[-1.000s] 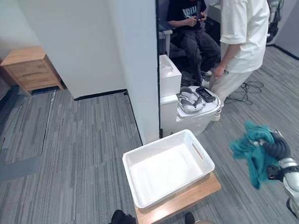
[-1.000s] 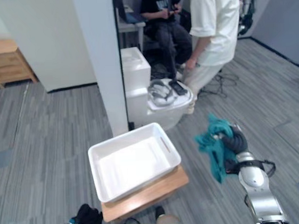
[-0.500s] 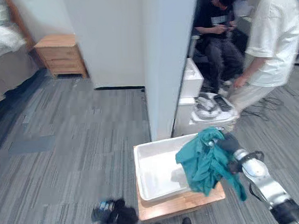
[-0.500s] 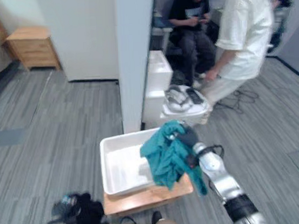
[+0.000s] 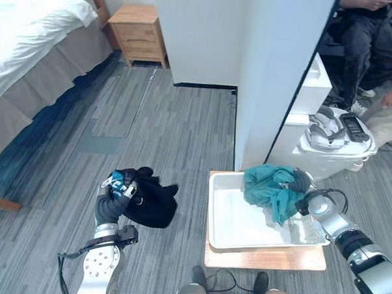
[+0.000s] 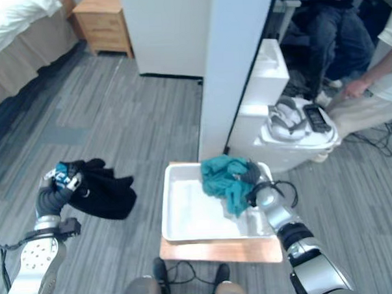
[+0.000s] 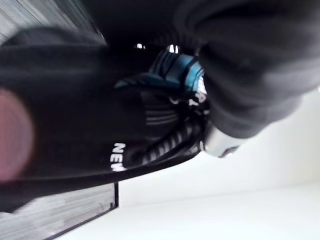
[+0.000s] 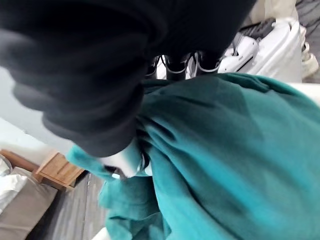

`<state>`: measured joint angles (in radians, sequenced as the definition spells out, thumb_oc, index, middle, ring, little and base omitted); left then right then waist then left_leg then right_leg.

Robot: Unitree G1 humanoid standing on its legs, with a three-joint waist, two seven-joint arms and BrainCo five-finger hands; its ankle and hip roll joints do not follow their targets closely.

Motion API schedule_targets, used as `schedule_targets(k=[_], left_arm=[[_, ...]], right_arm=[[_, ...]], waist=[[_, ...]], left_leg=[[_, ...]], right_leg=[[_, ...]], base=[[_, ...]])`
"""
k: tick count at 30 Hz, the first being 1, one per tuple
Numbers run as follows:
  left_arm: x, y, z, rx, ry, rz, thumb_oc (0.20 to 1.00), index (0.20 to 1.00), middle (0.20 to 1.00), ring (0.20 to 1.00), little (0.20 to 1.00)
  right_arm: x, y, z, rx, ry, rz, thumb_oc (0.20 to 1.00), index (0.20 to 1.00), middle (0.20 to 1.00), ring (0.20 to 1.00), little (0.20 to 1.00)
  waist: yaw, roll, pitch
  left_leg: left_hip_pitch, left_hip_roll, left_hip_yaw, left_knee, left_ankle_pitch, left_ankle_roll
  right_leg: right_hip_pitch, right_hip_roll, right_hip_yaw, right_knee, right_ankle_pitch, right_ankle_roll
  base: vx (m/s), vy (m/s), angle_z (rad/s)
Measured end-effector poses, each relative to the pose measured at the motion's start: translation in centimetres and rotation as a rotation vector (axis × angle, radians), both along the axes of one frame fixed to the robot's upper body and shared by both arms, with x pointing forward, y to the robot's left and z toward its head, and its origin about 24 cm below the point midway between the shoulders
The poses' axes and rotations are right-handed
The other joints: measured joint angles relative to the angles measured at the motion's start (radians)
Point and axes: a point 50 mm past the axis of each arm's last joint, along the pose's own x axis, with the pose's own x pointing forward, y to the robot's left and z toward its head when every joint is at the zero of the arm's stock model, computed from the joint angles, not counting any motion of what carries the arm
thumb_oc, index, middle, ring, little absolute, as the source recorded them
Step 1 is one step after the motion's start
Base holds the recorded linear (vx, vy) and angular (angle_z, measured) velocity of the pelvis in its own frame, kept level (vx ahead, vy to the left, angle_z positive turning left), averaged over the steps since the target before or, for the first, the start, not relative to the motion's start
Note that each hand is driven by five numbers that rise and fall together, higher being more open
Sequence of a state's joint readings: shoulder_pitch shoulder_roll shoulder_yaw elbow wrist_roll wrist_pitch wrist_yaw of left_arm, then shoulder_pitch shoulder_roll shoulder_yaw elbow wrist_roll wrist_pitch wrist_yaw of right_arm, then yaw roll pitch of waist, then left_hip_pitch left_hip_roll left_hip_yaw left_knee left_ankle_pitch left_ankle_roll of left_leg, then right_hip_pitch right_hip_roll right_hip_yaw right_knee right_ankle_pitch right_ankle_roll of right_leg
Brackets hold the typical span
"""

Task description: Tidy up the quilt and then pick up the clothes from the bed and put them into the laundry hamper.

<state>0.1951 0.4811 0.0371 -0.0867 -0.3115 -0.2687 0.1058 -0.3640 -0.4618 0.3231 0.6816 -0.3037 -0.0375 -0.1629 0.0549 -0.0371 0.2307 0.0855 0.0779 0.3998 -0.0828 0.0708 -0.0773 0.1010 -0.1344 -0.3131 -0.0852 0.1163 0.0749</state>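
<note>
The bed (image 5: pixel 28 37) with its white quilt (image 5: pixel 21 21) sits far off at my upper left, a wooden nightstand (image 5: pixel 138 33) beside it against the wall. The white laundry hamper (image 5: pixel 233 223) rests on a low wooden platform (image 5: pixel 263 260) just in front of me. A teal garment (image 5: pixel 271 190) lies bunched in the hamper's far right corner, my right hand (image 5: pixel 303 183) at it, fingers opening to let go of the cloth. My left hand (image 5: pixel 116 191) is raised over the grey floor, well apart from the hamper, fingers closed round a black garment (image 5: pixel 149 200) that droops beside it.
</note>
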Motion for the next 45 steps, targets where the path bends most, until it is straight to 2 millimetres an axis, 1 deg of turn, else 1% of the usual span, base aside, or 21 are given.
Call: schedule_targets(k=[2, 3, 4, 6, 7, 9, 10, 12, 13, 14, 16, 18, 22, 26, 28, 33, 34, 35, 36, 39, 45], left_arm=[[0.1, -0.8, 1.6, 0.003, -0.078, -0.040, 0.200, 0.200, 0.200, 0.200, 0.200], [0.5, -1.3, 2.1, -0.003, -0.104, -0.065, 0.200, 0.200, 0.200, 0.200, 0.200], [0.8, -1.7, 2.4, -0.004, -0.120, -0.082, 0.200, 0.200, 0.200, 0.200, 0.200], [1.1, -1.9, 2.8, 0.001, -0.139, -0.098, 0.200, 0.200, 0.200, 0.200, 0.200], [2.3, -3.3, 3.9, -0.007, -0.188, -0.148, 0.200, 0.200, 0.200, 0.200, 0.200], [2.4, -3.5, 4.6, 0.005, -0.217, -0.160, 0.200, 0.200, 0.200, 0.200, 0.200], [3.1, -4.1, 5.5, 0.003, -0.255, -0.185, 0.200, 0.200, 0.200, 0.200, 0.200], [3.8, -4.9, 6.9, 0.029, -0.317, -0.212, 0.200, 0.200, 0.200, 0.200, 0.200], [4.0, -5.2, 7.2, 0.040, -0.328, -0.219, 0.200, 0.200, 0.200, 0.200, 0.200], [4.3, -6.2, 7.5, 0.051, -0.345, -0.245, 0.200, 0.200, 0.200, 0.200, 0.200], [4.6, -7.4, 8.1, 0.075, -0.374, -0.284, 0.200, 0.200, 0.200, 0.200, 0.200], [4.7, -8.9, 8.2, 0.095, -0.388, -0.332, 0.200, 0.200, 0.200, 0.200, 0.200], [5.2, -10.9, 8.4, 0.053, -0.403, -0.385, 0.200, 0.200, 0.200, 0.200, 0.200], [5.5, -11.8, 8.0, 0.065, -0.393, -0.386, 0.200, 0.200, 0.200, 0.200, 0.200], [6.2, -12.3, 6.5, 0.097, -0.336, -0.371, 0.200, 0.200, 0.200, 0.200, 0.200], [8.2, -12.9, -0.7, 0.178, -0.008, -0.292, 0.200, 0.200, 0.200, 0.200, 0.200], [8.2, -12.6, -3.0, 0.211, 0.100, -0.274, 0.263, 0.263, 0.263, 0.263, 0.263], [8.2, -12.5, -3.9, 0.229, 0.141, -0.265, 0.580, 0.580, 0.580, 0.580, 0.580], [8.2, -12.1, -5.3, 0.255, 0.210, -0.247, 1.000, 1.000, 1.000, 1.000, 1.000], [8.7, -11.5, -6.7, 0.372, 0.283, -0.222, 1.000, 1.000, 1.000, 1.000, 1.000], [10.4, -11.5, -5.2, 0.449, 0.241, -0.212, 1.000, 1.000, 1.000, 1.000, 1.000]], right_arm=[[-1.2, -0.7, -0.3, -0.106, -0.002, 0.036, 1.000, 1.000, 1.000, 1.000, 1.000], [-1.9, -1.3, -0.4, -0.147, -0.006, 0.043, 1.000, 1.000, 1.000, 1.000, 1.000], [-2.4, -1.6, -0.5, -0.172, -0.007, 0.052, 1.000, 1.000, 1.000, 1.000, 1.000], [-2.6, -1.8, -0.5, -0.200, 0.000, 0.059, 1.000, 1.000, 1.000, 1.000, 1.000], [-5.6, -2.7, -1.2, -0.225, -0.016, 0.052, 1.000, 1.000, 1.000, 1.000, 1.000], [-7.1, -2.8, -2.2, -0.242, 0.019, 0.074, 1.000, 1.000, 1.000, 1.000, 1.000], [-8.8, -3.7, -3.1, -0.259, 0.062, 0.044, 1.000, 1.000, 1.000, 1.000, 1.000], [-9.9, -4.6, -3.6, -0.284, 0.101, 0.026, 1.000, 1.000, 1.000, 1.000, 1.000], [-10.1, -4.9, -3.6, -0.289, 0.106, 0.021, 1.000, 1.000, 1.000, 1.000, 1.000], [-11.2, -5.3, -4.0, -0.286, 0.127, 0.001, 1.000, 1.000, 1.000, 1.000, 1.000], [-11.6, -5.4, -4.1, -0.275, 0.124, -0.018, 1.000, 1.000, 1.000, 1.000, 1.000], [-11.7, -5.3, -4.1, -0.276, 0.122, -0.015, 1.000, 1.000, 1.000, 1.000, 1.000], [-11.8, -5.2, -4.3, -0.278, 0.124, -0.016, 1.000, 1.000, 1.000, 1.000, 1.000], [-11.4, -4.6, -4.5, -0.275, 0.126, 0.010, 1.000, 1.000, 1.000, 1.000, 1.000], [-11.0, -4.0, -4.6, -0.269, 0.125, 0.034, 1.000, 1.000, 1.000, 1.000, 1.000], [-9.6, -2.8, -5.1, -0.230, 0.117, 0.019, 1.000, 1.000, 1.000, 1.000, 1.000], [-9.2, -2.4, -5.3, -0.214, 0.119, 0.009, 1.000, 1.000, 1.000, 1.000, 1.000], [-9.1, -2.2, -5.4, -0.206, 0.117, 0.007, 1.000, 1.000, 1.000, 1.000, 1.000], [-8.9, -1.7, -5.6, -0.198, 0.119, 0.013, 1.000, 1.000, 1.000, 1.000, 1.000], [-8.6, -1.2, -5.7, -0.196, 0.123, 0.016, 1.000, 1.000, 1.000, 1.000, 1.000], [-8.6, -1.5, -6.3, -0.157, 0.152, -0.030, 1.000, 1.000, 1.000, 1.000, 1.000]], waist=[[-0.014, 0.000, 0.006], [-0.038, -0.002, 0.009], [-0.033, 0.003, 0.009], [-0.052, 0.000, 0.010], [-0.102, -0.005, 0.012], [-0.118, -0.011, 0.009], [-0.148, -0.012, 0.009], [-0.197, -0.008, 0.009], [-0.205, -0.007, 0.008], [-0.244, -0.007, 0.005], [-0.241, 0.003, 0.003], [-0.288, 0.015, -0.002], [-0.307, 0.039, -0.016], [-0.306, 0.048, -0.025], [-0.302, 0.051, -0.038], [-0.307, 0.047, -0.066], [-0.308, 0.043, -0.064], [-0.310, 0.042, -0.059], [-0.327, 0.041, -0.048], [-0.346, 0.054, -0.006], [-0.351, 0.078, 0.051]], left_leg=[[0.028, 0.000, 0.012, 0.000, 0.000, 0.000], [0.040, 0.003, 0.026, 0.000, -0.007, -0.004], [0.041, 0.003, 0.025, -0.005, -0.009, -0.004], [0.044, 0.005, 0.029, -0.006, -0.019, -0.010], [0.050, 0.009, 0.034, 0.000, -0.024, -0.018], [0.069, 0.014, 0.058, 0.000, -0.026, -0.020], [0.074, 0.017, 0.065, -0.007, -0.032, -0.023], [0.076, 0.016, 0.085, -0.007, -0.045, -0.027], [0.077, 0.016, 0.090, -0.007, -0.045, -0.027], [0.083, 0.016, 0.104, -0.003, -0.047, -0.029], [0.086, 0.018, 0.114, -0.007, -0.050, -0.030], [0.095, 0.018, 0.123, -0.007, -0.052, -0.032], [0.098, 0.019, 0.145, -0.007, -0.052, -0.033], [0.099, 0.021, 0.147, -0.007, -0.052, -0.033], [0.092, 0.020, 0.145, -0.007, -0.053, -0.033], [0.036, 0.014, 0.150, -0.006, -0.045, -0.025], [0.024, 0.013, 0.165, -0.007, -0.045, -0.025], [0.017, 0.012, 0.167, -0.007, -0.044, -0.024], [0.001, 0.007, 0.166, -0.007, -0.042, -0.020], [-0.043, -0.003, 0.169, -0.007, -0.036, -0.014], [-0.061, -0.006, 0.170, -0.004, -0.033, -0.009]], right_leg=[[0.023, 0.000, 0.020, 0.000, 0.000, 0.000], [0.028, 0.001, 0.026, -0.001, -0.001, 0.001], [0.031, 0.001, 0.027, -0.004, -0.001, 0.001], [0.023, 0.005, 0.041, -0.003, -0.001, 0.001], [0.020, 0.018, 0.048, -0.002, -0.001, 0.002], [0.025, 0.017, 0.071, 0.000, -0.001, 0.002], [0.026, 0.017, 0.080, -0.005, -0.001, 0.002], [0.013, 0.017, 0.089, -0.005, -0.002, 0.002], [0.011, 0.017, 0.094, -0.005, -0.002, 0.002], [0.002, 0.021, 0.114, -0.006, -0.007, 0.007], [0.001, 0.020, 0.122, -0.006, -0.012, 0.005], [-0.004, 0.023, 0.142, -0.006, -0.012, 0.005], [-0.009, 0.027, 0.165, -0.005, -0.010, 0.005], [-0.012, 0.029, 0.170, -0.006, -0.010, 0.005], [-0.016, 0.028, 0.170, -0.006, -0.011, 0.006], [-0.079, 0.023, 0.179, -0.005, 0.004, 0.011], [-0.099, 0.022, 0.187, -0.005, 0.004, 0.015], [-0.106, 0.021, 0.189, -0.006, 0.006, 0.017], [-0.118, 0.017, 0.189, -0.006, 0.008, 0.018], [-0.164, 0.007, 0.199, -0.005, 0.019, 0.022], [-0.182, 0.003, 0.190, -0.004, 0.039, 0.014]], base=[[0.04, -0.022, -0.33], [0.03, -0.015, -0.26], [0.03, -0.023, -0.31], [0.04, -0.037, -0.17], [0.02, -0.028, -0.06], [0.01, -0.018, -0.37], [0.01, -0.008, -0.42], [0.01, -0.009, -0.37], [0.00, -0.022, -0.35], [-0.01, -0.024, -0.19], [-0.01, -0.023, -0.33], [-0.02, -0.033, -0.33], [0.01, -0.020, -0.16], [0.01, -0.016, -0.02], [-0.03, -0.018, 0.03], [-0.07, -0.004, -0.05], [0.00, 0.051, -0.18], [-0.09, 0.020, -0.15], [-0.03, 0.054, 0.00], [-0.05, 0.017, -0.03], [-0.03, -0.027, 0.00]])
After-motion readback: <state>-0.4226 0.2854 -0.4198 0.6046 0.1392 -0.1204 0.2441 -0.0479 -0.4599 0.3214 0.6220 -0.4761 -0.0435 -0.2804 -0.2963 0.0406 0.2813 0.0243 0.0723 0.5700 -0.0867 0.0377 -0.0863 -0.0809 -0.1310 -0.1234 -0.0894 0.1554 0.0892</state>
